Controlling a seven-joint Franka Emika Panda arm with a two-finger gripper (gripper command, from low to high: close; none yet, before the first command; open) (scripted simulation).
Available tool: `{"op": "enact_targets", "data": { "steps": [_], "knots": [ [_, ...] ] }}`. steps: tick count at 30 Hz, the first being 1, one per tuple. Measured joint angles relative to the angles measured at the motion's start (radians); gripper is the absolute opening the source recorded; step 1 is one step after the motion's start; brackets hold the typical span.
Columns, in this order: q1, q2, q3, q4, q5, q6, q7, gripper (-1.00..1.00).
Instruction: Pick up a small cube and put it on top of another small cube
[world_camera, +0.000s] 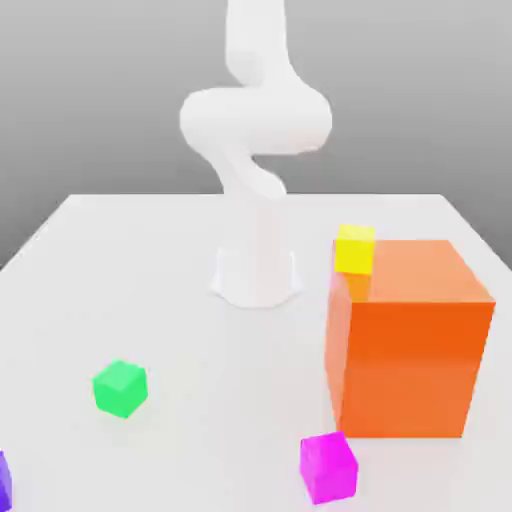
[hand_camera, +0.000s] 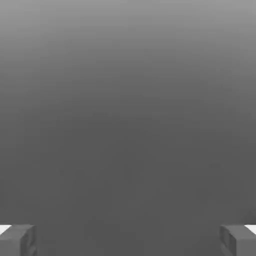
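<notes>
Starting out: we have our hand (hand_camera: 128, 240) spread wide and empty, nothing lifted yet.
Going left to right we count one purple cube (world_camera: 4, 480) at the desk's (world_camera: 180, 300) near-left edge, one green cube (world_camera: 120, 388), one pink cube (world_camera: 328, 466), one yellow cube (world_camera: 354, 248) and one orange block (world_camera: 410, 340); next we judge we must descend over the purple cube.

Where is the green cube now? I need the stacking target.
In the exterior view the small green cube sits on the white table toward the exterior view's left, apart from the others, between the purple cube at the left edge and the magenta cube.
</notes>
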Motion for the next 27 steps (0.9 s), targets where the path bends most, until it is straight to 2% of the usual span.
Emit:
{"op": "enact_targets", "data": {
  "steps": [15,27],
  "knots": [
    [-0.175,0.550,-0.082,0.070,-0.009,0.126,0.257,0.00],
    [-0.311,0.989,-0.153,0.126,0.086,0.225,0.391,0.00]
  ]
}}
